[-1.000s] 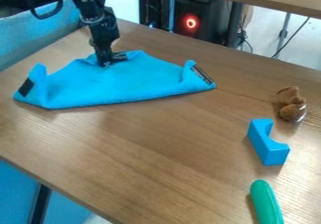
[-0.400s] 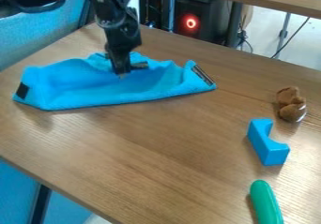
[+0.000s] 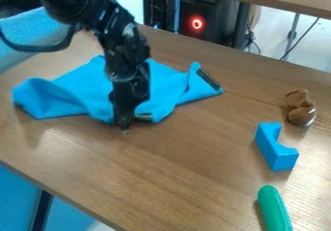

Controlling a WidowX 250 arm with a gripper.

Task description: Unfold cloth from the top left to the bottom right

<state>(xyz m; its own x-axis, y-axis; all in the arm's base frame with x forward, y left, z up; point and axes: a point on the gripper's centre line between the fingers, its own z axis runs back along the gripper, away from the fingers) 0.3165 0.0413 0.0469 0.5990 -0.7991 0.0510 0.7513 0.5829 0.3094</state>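
The gripper (image 3: 125, 121) points down at the near edge of the blue cloth (image 3: 84, 90), left of the table's centre, and is shut on the cloth. A dark patch of the cloth lies right beside it. Behind and to both sides, the cloth spreads in soft folds, its left end bunched up and its right corner raised with a dark strip on it. The arm covers part of the cloth's middle.
On the wooden table (image 3: 174, 177), a blue arch block (image 3: 277, 148) stands at the right, with a brown plush toy (image 3: 300, 108) behind it and a green rounded object (image 3: 274, 209) nearer the front edge.
The gripper has come forward and slightly right, towards the camera, dragging the cloth's far part over its near edge. The cloth's left end has crumpled, while its right corner has stayed put.
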